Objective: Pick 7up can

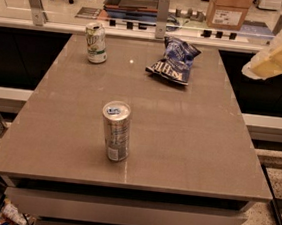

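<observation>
The 7up can (95,42) is a short white and pale green can with a silver top. It stands upright at the far left of the grey table (188,139). My gripper (280,51) shows as a pale yellow and white shape at the upper right, close to the camera. It hangs beyond the table's right edge, far from the 7up can and touching nothing.
A taller slim silver-grey can (115,130) with a blue tab stands upright at the front middle. A crumpled blue chip bag (173,60) lies at the far middle. A glass partition with metal posts (163,9) runs behind the table's far edge.
</observation>
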You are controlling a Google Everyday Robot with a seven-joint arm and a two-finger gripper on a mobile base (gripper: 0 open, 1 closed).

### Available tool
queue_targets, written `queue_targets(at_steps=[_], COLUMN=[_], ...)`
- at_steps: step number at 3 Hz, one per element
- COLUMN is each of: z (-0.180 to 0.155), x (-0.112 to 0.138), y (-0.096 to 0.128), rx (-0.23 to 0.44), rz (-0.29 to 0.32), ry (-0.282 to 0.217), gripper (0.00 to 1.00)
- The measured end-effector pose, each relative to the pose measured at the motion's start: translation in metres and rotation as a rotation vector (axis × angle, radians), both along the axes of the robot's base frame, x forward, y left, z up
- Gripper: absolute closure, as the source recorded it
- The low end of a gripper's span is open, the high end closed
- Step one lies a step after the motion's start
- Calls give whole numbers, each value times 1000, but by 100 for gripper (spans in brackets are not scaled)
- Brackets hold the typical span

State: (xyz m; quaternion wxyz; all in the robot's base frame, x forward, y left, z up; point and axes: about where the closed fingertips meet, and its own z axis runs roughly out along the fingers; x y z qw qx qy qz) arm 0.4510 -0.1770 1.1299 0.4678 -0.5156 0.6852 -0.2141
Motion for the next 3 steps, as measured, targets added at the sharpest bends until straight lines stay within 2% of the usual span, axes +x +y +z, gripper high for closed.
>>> queue_targets(at_steps=[2, 3], z=[0, -6], x=[0, 10], y=[0, 13], rx=[0, 92], rz=[0, 17], ry=[0, 5], gripper=[2, 0])
